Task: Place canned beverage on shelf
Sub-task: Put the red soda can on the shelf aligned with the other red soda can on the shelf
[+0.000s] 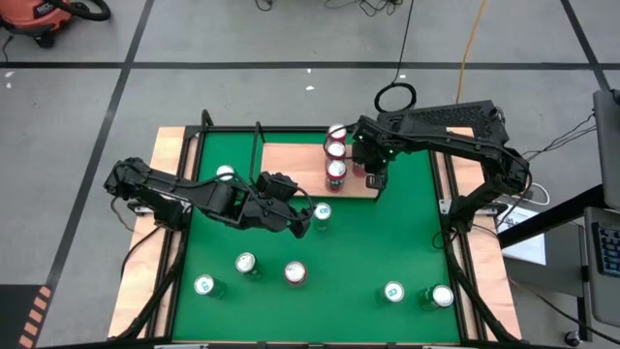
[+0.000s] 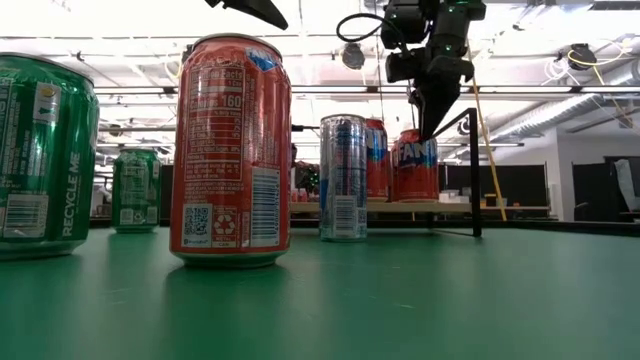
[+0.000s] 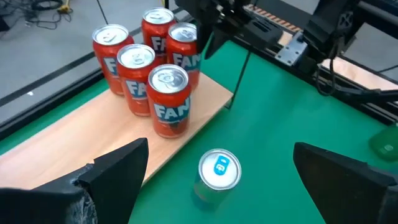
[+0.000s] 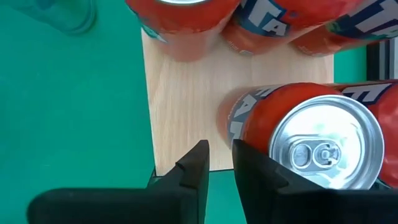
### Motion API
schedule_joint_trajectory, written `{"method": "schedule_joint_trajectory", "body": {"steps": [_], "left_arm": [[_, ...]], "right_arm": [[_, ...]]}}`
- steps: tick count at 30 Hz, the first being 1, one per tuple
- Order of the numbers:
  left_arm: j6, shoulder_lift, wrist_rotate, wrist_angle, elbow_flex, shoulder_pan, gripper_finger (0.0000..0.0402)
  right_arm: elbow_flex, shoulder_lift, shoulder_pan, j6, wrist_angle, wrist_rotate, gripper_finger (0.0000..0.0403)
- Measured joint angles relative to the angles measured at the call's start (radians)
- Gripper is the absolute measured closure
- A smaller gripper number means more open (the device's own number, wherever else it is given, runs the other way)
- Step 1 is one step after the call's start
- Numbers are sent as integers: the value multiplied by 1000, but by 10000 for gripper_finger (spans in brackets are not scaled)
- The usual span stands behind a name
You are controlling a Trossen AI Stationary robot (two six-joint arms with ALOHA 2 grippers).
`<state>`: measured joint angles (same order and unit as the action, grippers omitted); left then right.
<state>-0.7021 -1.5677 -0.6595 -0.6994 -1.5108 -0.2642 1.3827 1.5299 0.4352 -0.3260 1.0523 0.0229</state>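
The shelf (image 1: 291,165) is a light-wood board with a black rail at the table's far side. Several orange cans (image 3: 168,93) stand on it near its right end. My right gripper (image 4: 219,163) hangs over the shelf's near right corner, pointing down, shut to a narrow slit with nothing in it. One orange can (image 4: 323,143) stands right beside it. My left gripper (image 3: 221,148) is open at the table's middle, slanting down toward a blue-topped can (image 3: 219,171) that stands upright on the green mat just ahead of its fingers, untouched. My right gripper has the outer side of one finger (image 4: 261,174) close against the wall of the nearest orange can (image 4: 249,118), coming from above. Whether finger and can touch I cannot tell. The can stands upright on the shelf.
Green cans (image 1: 245,264) (image 1: 203,286) (image 1: 392,291) (image 1: 441,296) and a red can (image 1: 294,273) stand along the near half of the mat, and another green one (image 1: 225,174) stands left of the shelf. Pale wooden strips (image 1: 170,165) run along the table's sides.
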Motion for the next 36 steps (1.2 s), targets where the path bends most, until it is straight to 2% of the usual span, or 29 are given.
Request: {"method": "schedule_joint_trajectory", "body": {"steps": [8, 13, 19, 24, 31, 36], "left_arm": [[0, 0, 5, 0, 0, 0, 2], [-1, 0, 56, -1, 0, -8, 2], [-76, 0, 186, -43, 0, -38, 2], [-79, 0, 338, -64, 0, -102, 2], [-120, -8, 382, -120, 1, -199, 2], [17, -48, 413, -106, 2, -260, 2]], "right_arm": [[0, 0, 10, 28, -24, 0, 342], [1, -2, -7, 93, 27, 6, 342], [55, -6, -57, 228, 138, 126, 342], [126, -6, -145, 378, 187, 165, 342], [186, -56, -313, 619, 142, 160, 342], [186, -99, -440, 814, 52, 85, 342]]}}
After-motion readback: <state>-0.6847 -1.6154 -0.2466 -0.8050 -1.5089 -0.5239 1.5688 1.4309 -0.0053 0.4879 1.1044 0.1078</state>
